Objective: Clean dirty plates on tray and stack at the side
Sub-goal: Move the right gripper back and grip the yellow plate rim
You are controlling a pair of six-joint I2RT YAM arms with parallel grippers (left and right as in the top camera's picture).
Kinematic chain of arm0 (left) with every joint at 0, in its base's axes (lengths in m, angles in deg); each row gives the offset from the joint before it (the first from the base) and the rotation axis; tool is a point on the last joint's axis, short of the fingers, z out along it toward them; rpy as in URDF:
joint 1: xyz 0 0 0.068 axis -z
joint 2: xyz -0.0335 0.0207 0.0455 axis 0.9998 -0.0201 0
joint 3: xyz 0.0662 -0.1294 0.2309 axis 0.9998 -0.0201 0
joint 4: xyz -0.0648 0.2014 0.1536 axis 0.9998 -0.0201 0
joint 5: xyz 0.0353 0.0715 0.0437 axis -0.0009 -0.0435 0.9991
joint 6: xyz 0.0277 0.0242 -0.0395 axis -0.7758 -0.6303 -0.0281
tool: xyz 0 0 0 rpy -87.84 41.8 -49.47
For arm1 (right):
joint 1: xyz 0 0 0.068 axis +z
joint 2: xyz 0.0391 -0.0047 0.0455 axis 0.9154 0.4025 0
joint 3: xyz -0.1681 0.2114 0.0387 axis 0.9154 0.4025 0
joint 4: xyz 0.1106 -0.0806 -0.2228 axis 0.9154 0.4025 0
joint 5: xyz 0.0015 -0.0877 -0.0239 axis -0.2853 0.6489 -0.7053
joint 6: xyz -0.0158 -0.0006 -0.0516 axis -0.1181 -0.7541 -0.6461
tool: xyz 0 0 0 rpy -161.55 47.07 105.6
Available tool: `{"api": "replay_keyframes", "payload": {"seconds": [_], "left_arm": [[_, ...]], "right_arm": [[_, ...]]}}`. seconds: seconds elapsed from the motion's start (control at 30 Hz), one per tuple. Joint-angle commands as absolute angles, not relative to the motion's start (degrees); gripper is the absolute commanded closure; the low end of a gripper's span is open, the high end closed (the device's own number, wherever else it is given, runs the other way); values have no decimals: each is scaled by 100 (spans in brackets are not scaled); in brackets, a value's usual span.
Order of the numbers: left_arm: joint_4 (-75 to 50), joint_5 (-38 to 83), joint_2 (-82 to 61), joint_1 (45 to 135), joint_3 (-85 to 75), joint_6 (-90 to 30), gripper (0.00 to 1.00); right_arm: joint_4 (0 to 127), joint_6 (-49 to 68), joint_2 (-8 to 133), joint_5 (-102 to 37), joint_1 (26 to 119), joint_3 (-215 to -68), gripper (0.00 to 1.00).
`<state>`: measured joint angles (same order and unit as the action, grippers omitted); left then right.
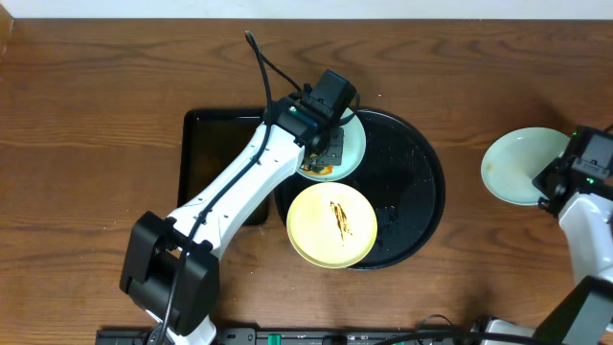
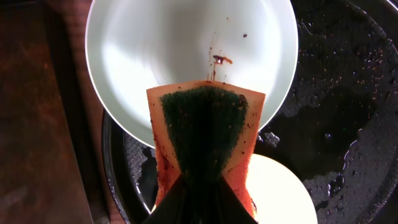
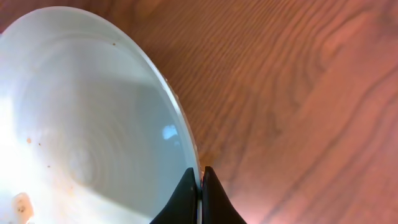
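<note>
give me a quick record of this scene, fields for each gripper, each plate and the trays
left gripper: shut on sponge, sponge against blue plate
blue plate: on round tray, a few sauce specks near the sponge
yellow plate: front of round tray, brown smear, untouched
right gripper: shut on rim of second blue plate, right of round tray, over table
rectangular tray: left of round tray, partly hidden by left arm

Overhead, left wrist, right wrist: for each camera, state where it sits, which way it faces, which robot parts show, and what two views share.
Overhead: above table, facing straight down; left arm, right arm, tray.
Left wrist: on left arm, facing down; left gripper clamps sponge over blue plate.
Right wrist: on right arm; right gripper pinches side plate.
Shared: yellow plate, overhead and left wrist.
</note>
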<state>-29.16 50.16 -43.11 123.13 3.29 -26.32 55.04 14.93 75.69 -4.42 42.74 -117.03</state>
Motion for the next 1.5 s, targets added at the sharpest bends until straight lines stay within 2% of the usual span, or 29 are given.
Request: {"api": "replay_keyframes", "payload": {"seconds": [0.0,0.1,0.2,0.3,0.4,0.47,0.57,0.63,0.7,0.77,0.97,1.13,1.33,1.47], "left_arm": [[-2931,5131,-4219,12298,364,-2688,87],[-2931,5131,-4219,12298,364,-2691,87],[-2931,5131,-4219,12298,364,-2691,87],[-2931,5131,-4219,12298,364,-2691,87],[-2931,5131,-4219,12298,364,-2691,87],[-2931,5131,-4219,12298,364,-2691,87],[-2931,5131,-4219,12298,362,-2691,87],[-2931,5131,-4219,12298,362,-2691,87],[-2931,5131,-4219,12298,364,-2688,87],[-2935,5131,-4219,12298,362,-2688,87],[-2970,5131,-4219,12298,364,-2688,87],[-2972,5129,-4219,12298,364,-2688,87],[-2970,5129,-4219,12298,362,-2686,87],[-2981,5129,-4219,12300,364,-2686,87]], "right_arm": [[5395,1609,7565,-1336,4169,-11784,85],[5386,1394,7443,-2090,4173,-11784,75],[5471,1185,7279,-3293,4206,-11784,71],[5666,1148,7150,-4322,4280,-11784,61],[6112,861,7091,-5161,4493,-11784,60],[6490,673,7097,-5430,4700,-11782,54],[7128,343,7102,-5782,5188,-11782,39],[7430,175,7104,-5896,5557,-11777,56],[7696,24,7104,-5885,6123,-11725,88],[7698,28,7104,-5887,6567,-11613,81],[7148,616,7108,-5522,7677,-11076,73],[6505,1139,7108,-5454,8331,-10525,75],[5919,1683,7110,-5432,8846,-10114,71],[5893,2173,7110,-4903,9043,-10020,73]]}}
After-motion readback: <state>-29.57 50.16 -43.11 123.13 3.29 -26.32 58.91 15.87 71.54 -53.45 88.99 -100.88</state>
